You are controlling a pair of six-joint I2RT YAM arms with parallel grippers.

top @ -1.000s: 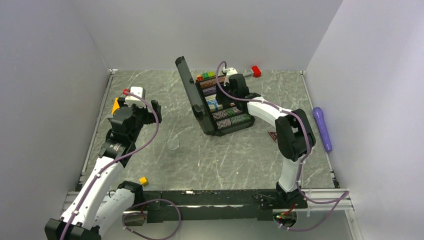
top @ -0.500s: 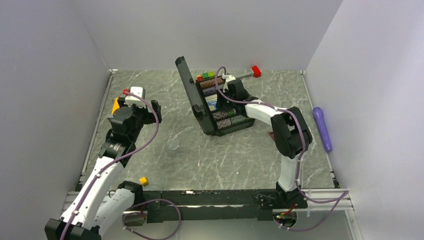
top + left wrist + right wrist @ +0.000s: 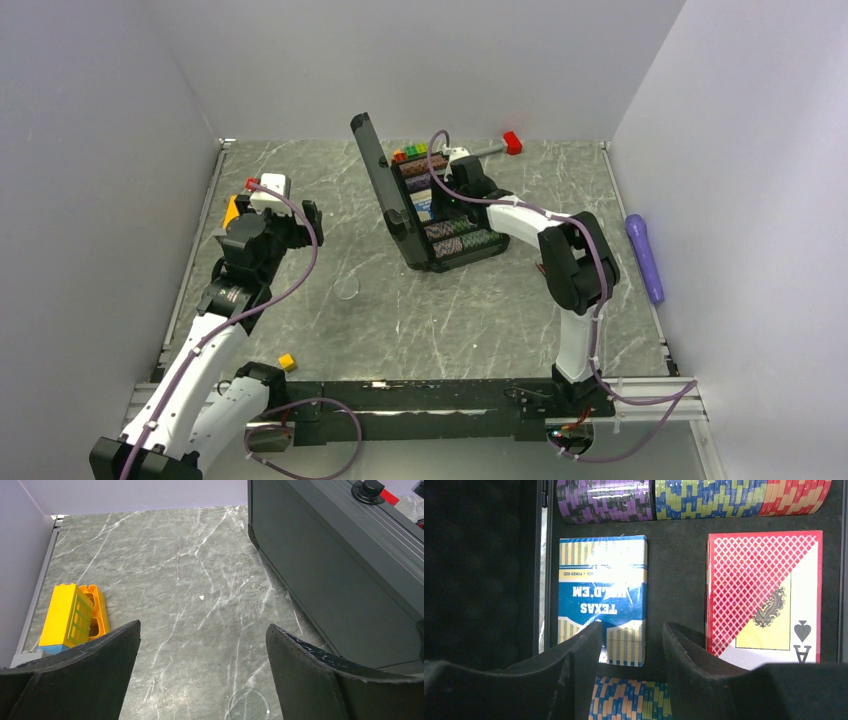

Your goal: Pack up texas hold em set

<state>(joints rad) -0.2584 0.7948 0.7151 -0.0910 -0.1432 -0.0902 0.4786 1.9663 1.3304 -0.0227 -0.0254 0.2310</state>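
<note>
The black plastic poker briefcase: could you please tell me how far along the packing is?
Done: striped poker chip rows, the blue-white card deck and the red-backed card deck lie inside the black plastic briefcase. In hand: the right gripper hovers open over the decks, holding nothing; the left gripper is open beside the lid. Left: the upright lid needs closing.

Setting is reading as a robotics lab test cell. Plain pale panel walls point(image 3: 420, 60) are boxing in a grey marble-pattern surface point(image 3: 450, 310) on three sides, with aluminium rails point(image 3: 672, 340) running along its edges. Two white-and-black arms, left arm point(image 3: 210, 340) and right arm point(image 3: 575, 270), are sitting bolted to a black mounting beam point(image 3: 420, 395), trailing tied purple cables point(image 3: 300, 270). Unrelated props are lying about: purple wand, yellow toy block point(image 3: 72, 615).
</note>
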